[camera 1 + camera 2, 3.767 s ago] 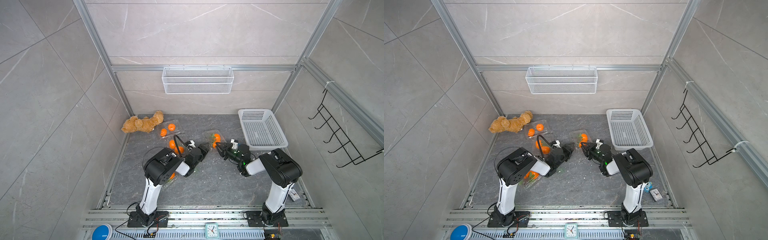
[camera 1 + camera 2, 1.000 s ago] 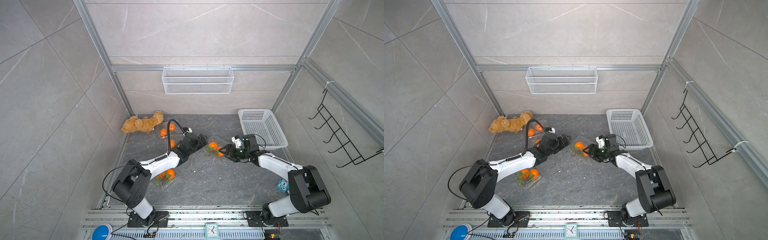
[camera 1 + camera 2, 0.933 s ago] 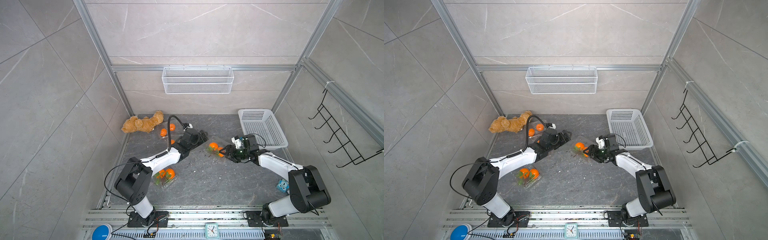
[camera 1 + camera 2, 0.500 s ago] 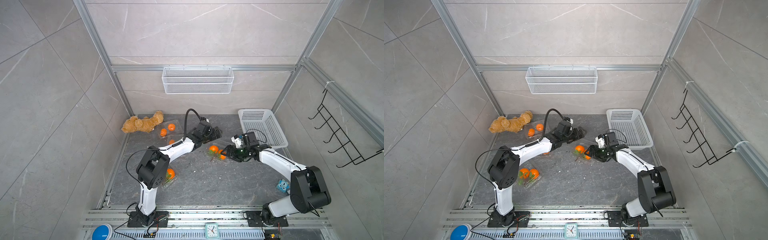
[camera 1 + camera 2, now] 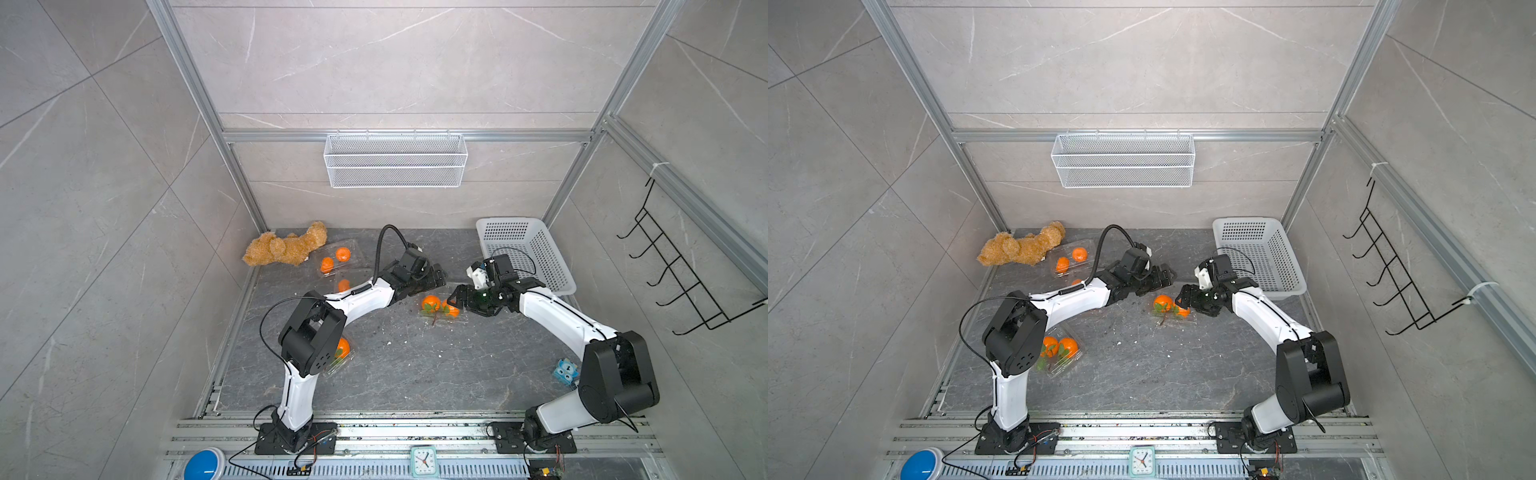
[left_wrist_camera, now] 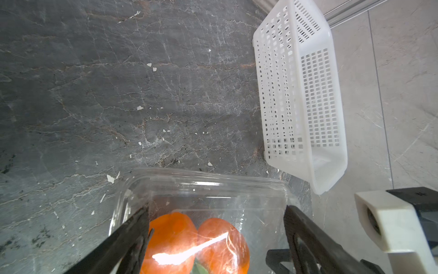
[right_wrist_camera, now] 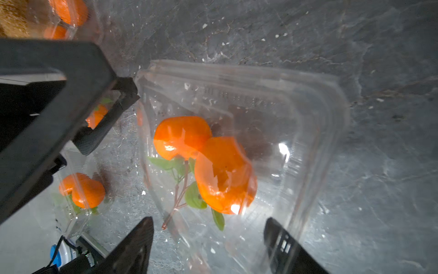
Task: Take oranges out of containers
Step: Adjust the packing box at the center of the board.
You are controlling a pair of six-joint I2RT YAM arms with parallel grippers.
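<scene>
Since the earliest frame both grippers have shifted only a little, staying out at mid-desk (image 5: 395,365); the left gripper (image 5: 434,277) and right gripper (image 5: 456,296) now flank the centre container (image 7: 308,132); fingers on both stand wide apart, clamping nothing.

Progress: no fruit out yet, by my judgement; its two oranges (image 5: 430,302) lie inside, and the other containers (image 5: 1059,353) are likewise still filled.

Long axis runs gripper to gripper, across the desk; the leafy stems (image 7: 180,189) point toward the desk's front.

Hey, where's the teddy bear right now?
In both top views the teddy bear lies in the far left corner, right beside a clear container holding two oranges.
</scene>
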